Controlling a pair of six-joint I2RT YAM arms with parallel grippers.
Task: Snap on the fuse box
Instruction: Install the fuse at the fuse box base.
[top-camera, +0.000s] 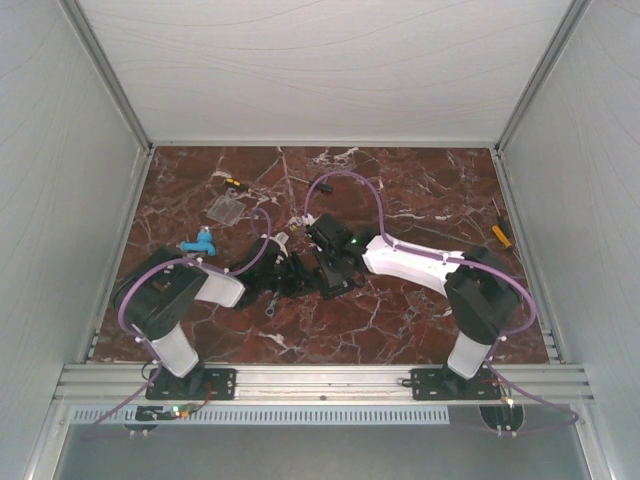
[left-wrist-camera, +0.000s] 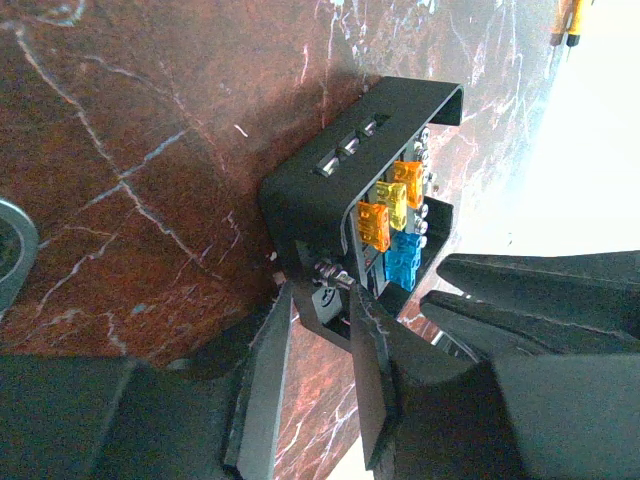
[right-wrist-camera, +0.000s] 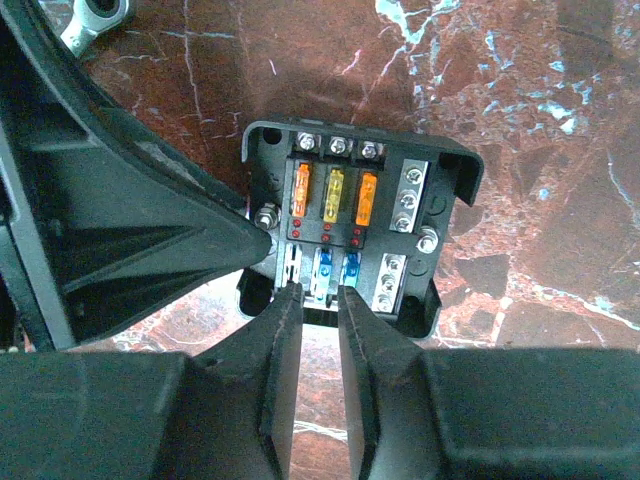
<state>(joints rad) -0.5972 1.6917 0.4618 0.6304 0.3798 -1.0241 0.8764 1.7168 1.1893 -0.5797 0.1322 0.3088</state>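
Right gripper fills the near frame for us: jaws parted a sliver, bare table showing through the gap, nothing pinched, tips right at the near edge of the fuse box. Left gripper is clamped on the box's corner beside a stud; from the right wrist we see one of its fingers touching the box's side at that stud. Box sits on the marble, open face up, mid-table between our two arms. Inside: three orange-yellow fuses in the far row, blue fuses in the near row, screw terminals along the right side. Out from the box, up-left in the top view: clear cover, flat on the table, well apart. Blue part left of the box, near the left arm. Yellow-handled tool far right of the box, by the table edge.
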